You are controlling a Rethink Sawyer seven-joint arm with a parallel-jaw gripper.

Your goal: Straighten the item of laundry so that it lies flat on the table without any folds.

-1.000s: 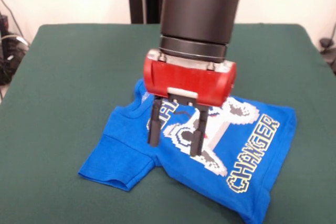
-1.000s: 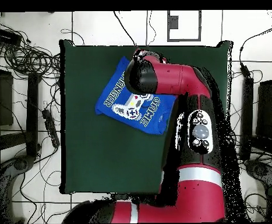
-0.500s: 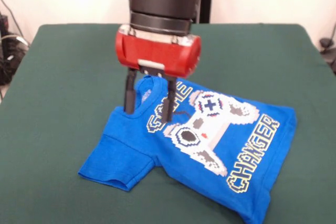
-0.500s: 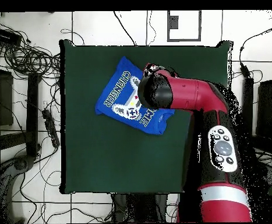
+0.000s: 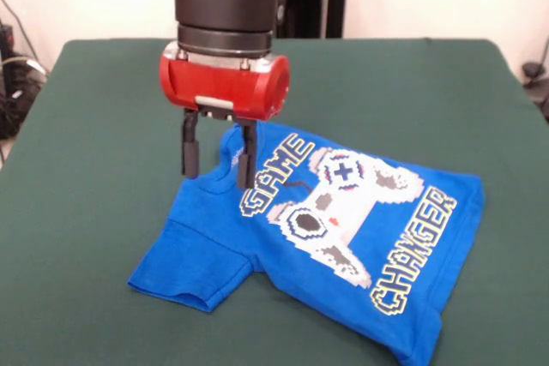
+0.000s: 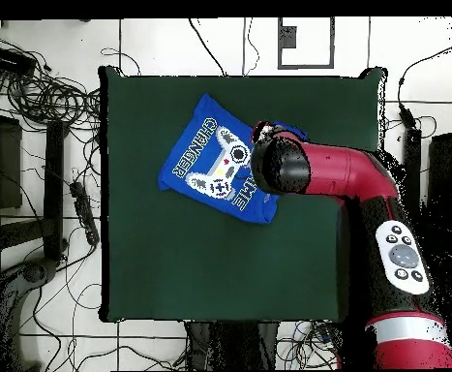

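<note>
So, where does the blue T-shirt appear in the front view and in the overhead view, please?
Front view: the blue T-shirt lies in the lower middle to right, on the green table, just below the gripper.
Overhead view: the blue T-shirt lies in the upper middle of the table, left of the arm's end.
Shared landmark: the white game controller print.

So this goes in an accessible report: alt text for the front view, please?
A red gripper, fingers open, hangs over the collar end of a blue T-shirt lying rumpled on a green table, one sleeve folded.
</note>
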